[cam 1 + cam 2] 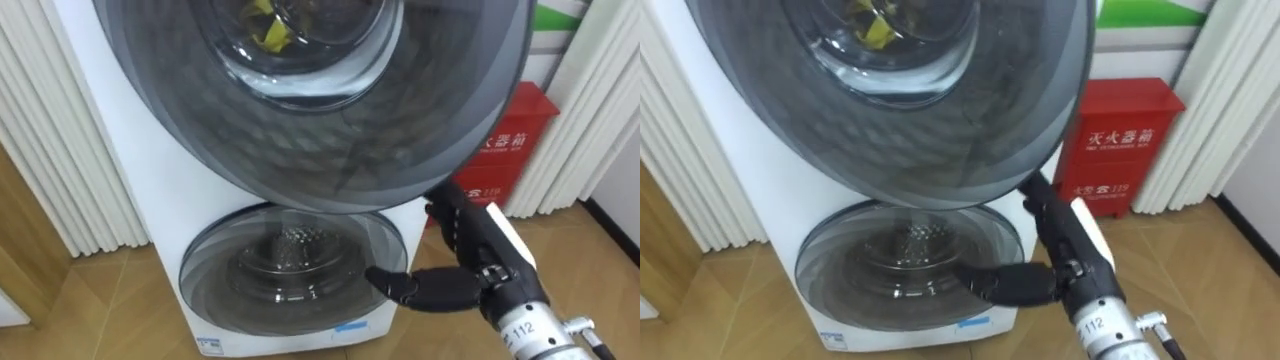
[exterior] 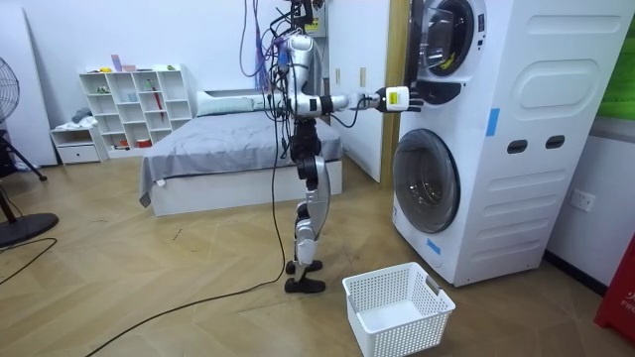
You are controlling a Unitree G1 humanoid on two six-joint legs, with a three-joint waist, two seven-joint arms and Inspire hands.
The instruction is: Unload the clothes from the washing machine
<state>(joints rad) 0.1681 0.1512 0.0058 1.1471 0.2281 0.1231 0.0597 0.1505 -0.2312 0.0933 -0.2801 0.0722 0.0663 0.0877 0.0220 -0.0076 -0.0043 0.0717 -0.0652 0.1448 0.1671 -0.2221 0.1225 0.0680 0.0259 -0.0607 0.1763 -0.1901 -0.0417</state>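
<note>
In the left eye view the right hand (image 1: 478,268) is reaching up to the lower rim of the grey upper door (image 1: 330,150) — fingers straight, thumb spread, gripping nothing. A yellow cloth (image 1: 266,28) is lying behind that door's glass. In the room view the robot is standing before the washing machine (image 2: 536,149) — a white basket (image 2: 407,332) is sitting near its feet. The right eye view is showing the same hand at the door.

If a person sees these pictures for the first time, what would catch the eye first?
The big dark round door of the upper machine, with a yellow item behind its glass, dominates the eye views. The robot's right hand reaches to that door's lower right edge. A white laundry basket waits on the floor before the machines.
</note>
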